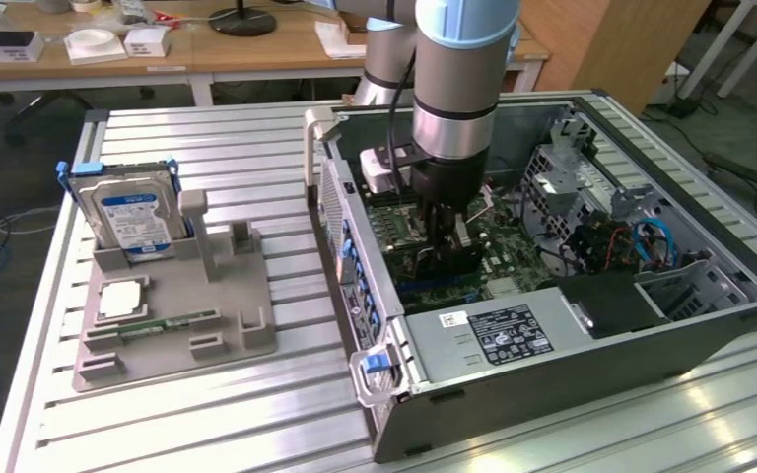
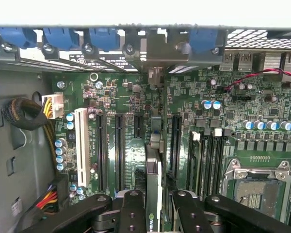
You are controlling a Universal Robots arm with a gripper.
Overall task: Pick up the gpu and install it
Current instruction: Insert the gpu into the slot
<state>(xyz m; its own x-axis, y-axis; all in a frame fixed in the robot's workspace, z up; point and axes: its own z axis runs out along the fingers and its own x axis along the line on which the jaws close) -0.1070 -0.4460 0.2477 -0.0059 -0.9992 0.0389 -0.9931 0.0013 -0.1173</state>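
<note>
The gpu (image 2: pixel 153 194) is a thin dark card seen edge-on, standing upright over the green motherboard (image 2: pixel 136 102) in line with an expansion slot. Its metal end (image 2: pixel 155 77) reaches the rear bracket row of the open PC case (image 1: pixel 694 315). My gripper (image 2: pixel 157 213) is shut on the card, with one black finger (image 2: pixel 133 213) on each side of it. In the exterior view the gripper (image 1: pixel 447 246) reaches down into the case with the dark gpu (image 1: pixel 455 268) under it. I cannot tell whether the card sits fully in the slot.
Black slots (image 2: pixel 120 145), a white slot (image 2: pixel 80 145) and a CPU socket (image 2: pixel 254 187) flank the card; a cable bundle (image 2: pixel 24 116) lies near the case wall. Beside the case, a grey holder (image 1: pixel 221 325) carries a hard drive (image 1: pixel 129 212) and a memory stick (image 1: pixel 169 323).
</note>
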